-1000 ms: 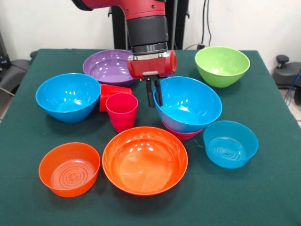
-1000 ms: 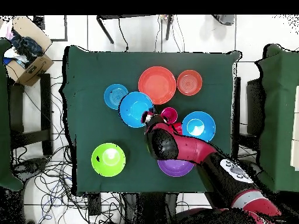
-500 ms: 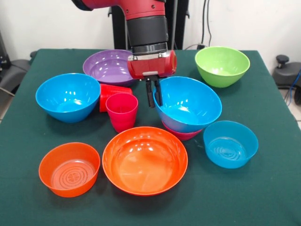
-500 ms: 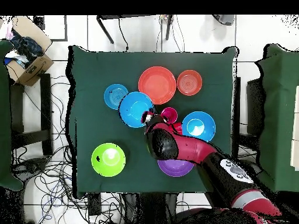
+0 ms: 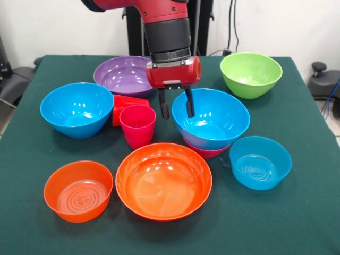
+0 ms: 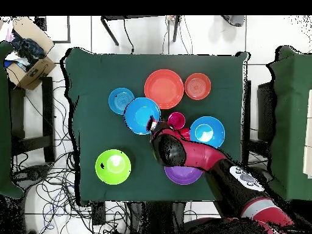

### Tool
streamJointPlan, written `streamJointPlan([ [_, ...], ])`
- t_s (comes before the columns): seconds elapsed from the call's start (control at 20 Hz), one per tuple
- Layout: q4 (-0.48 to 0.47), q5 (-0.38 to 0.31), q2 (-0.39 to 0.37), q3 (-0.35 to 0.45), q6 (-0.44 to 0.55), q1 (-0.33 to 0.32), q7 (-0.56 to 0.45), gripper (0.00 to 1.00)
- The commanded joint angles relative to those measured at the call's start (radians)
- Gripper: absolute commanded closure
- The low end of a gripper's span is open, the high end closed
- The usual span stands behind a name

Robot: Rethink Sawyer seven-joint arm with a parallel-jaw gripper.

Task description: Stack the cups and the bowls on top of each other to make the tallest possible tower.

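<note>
Hovering: the end effector (image 5: 175,106) hangs with its two fingers apart, straddling the rim of the big blue bowl (image 5: 211,118) in the middle, one finger outside and one over the inside.
Stack so far: that blue bowl sits on a small magenta bowl (image 5: 206,151), only its lower side peeking out underneath.
Cups: pink cup (image 5: 137,126) upright just left of the end effector, red cup (image 5: 126,107) lying on its side right behind it, both squeezed between the two big blue bowls.
Other bowls: second blue bowl (image 5: 77,109) at left, purple bowl (image 5: 124,75) behind the arm, green bowl (image 5: 251,74) at the far right corner, well apart from the rest.
Front row: small orange bowl (image 5: 78,190), large orange bowl (image 5: 163,180), light blue bowl (image 5: 260,162), the large orange one close to the pink cup.
Open room: bare green cloth along the front and right edges of the surface (image 5: 297,212); overhead, the side by the green bowl (image 6: 113,166) is mostly free.
Room: white wall behind, cardboard box (image 6: 29,58) and loose cables on the floor (image 6: 49,201) beside the surface.
</note>
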Motion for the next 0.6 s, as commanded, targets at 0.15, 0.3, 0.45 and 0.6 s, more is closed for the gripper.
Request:
streamJointPlan([
  [0.15,0.035,0.026,-0.063,0.051,0.219,-0.005,0.081,0.00],
  [0.3,0.036,0.018,-0.079,0.046,0.232,-0.004,0.081,0.00],
  [0.45,0.027,0.012,-0.087,0.023,0.240,0.011,0.084,0.00],
  [0.6,0.033,0.028,-0.120,0.041,0.272,0.003,0.087,0.00],
])
